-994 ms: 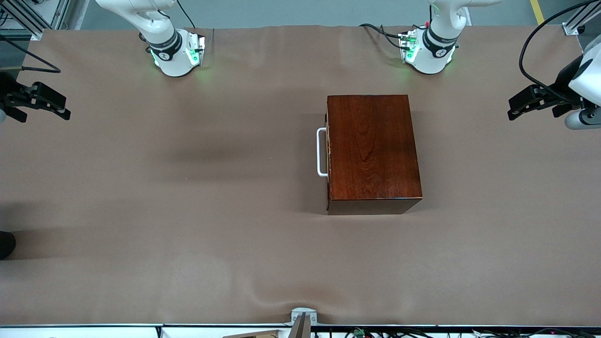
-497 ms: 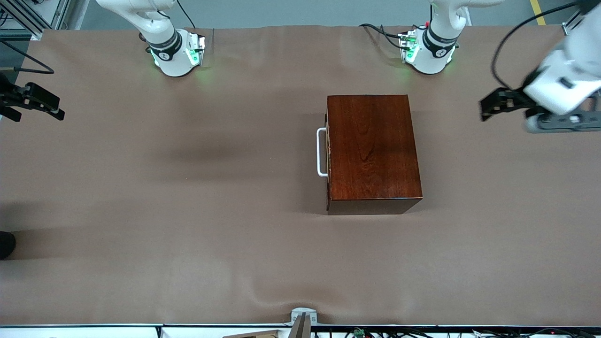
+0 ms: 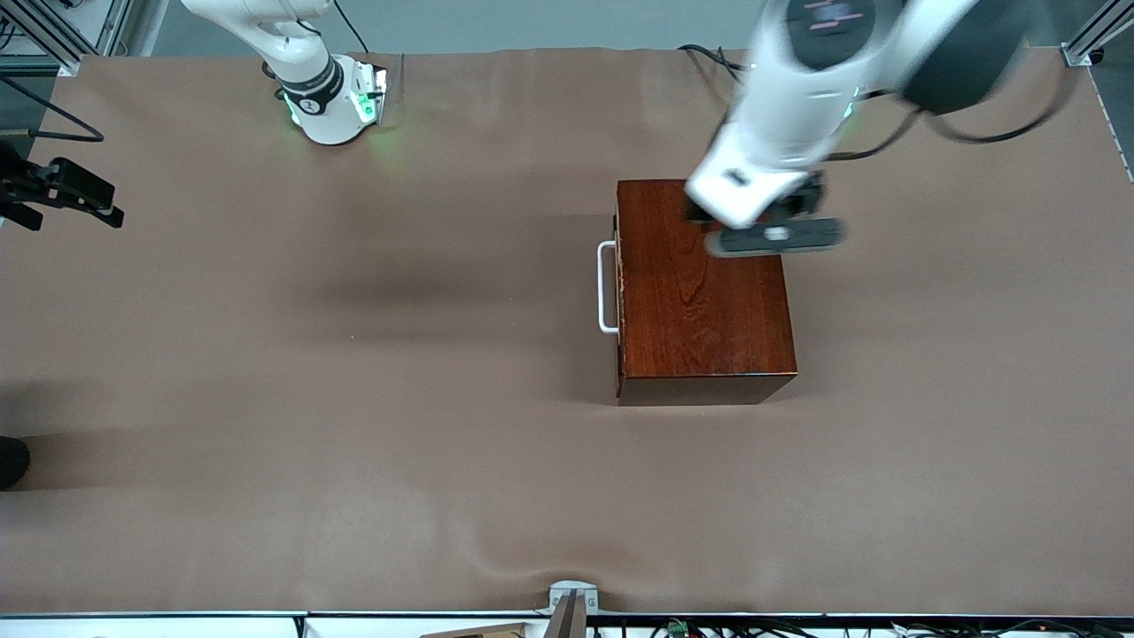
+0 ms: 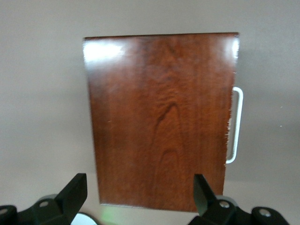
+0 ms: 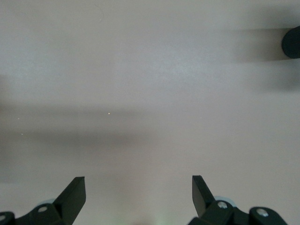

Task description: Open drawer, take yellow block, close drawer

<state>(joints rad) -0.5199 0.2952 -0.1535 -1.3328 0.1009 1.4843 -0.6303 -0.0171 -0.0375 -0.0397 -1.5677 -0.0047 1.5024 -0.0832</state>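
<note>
A: Status of the box (image 3: 704, 288)?

B: It stands on the brown table cover (image 3: 354, 399), right of centre in the front view. The drawer (image 3: 619, 283) is shut flush. Its white handle (image 3: 606, 287) projects toward the right arm's end of the table, with open cover in front of it.

A: Left gripper (image 3: 700, 213)?

B: Over the upper part of the box top. In the left wrist view its fingers (image 4: 75, 190) are spread wide, but less far apart than the box is wide, and hold nothing. The same view shows the whole box top (image 4: 161, 119) and the handle (image 4: 236, 125) at the right edge.

A: Right gripper (image 3: 111, 213)?

B: At the left edge of the front view, over the cover at the right arm's end; that arm waits. Its fingers (image 5: 75, 190) are also wide apart and empty.

A: Other items?

B: A dark round object (image 3: 11, 461), cut off at the lower left edge, and a grey bracket (image 3: 571, 595) at the bottom edge.

A: Anything obscured?

B: The block cannot be seen in any view. The left arm (image 3: 797, 97) is blurred and covers its own base and the box's upper right corner. The drawer interior is hidden.
</note>
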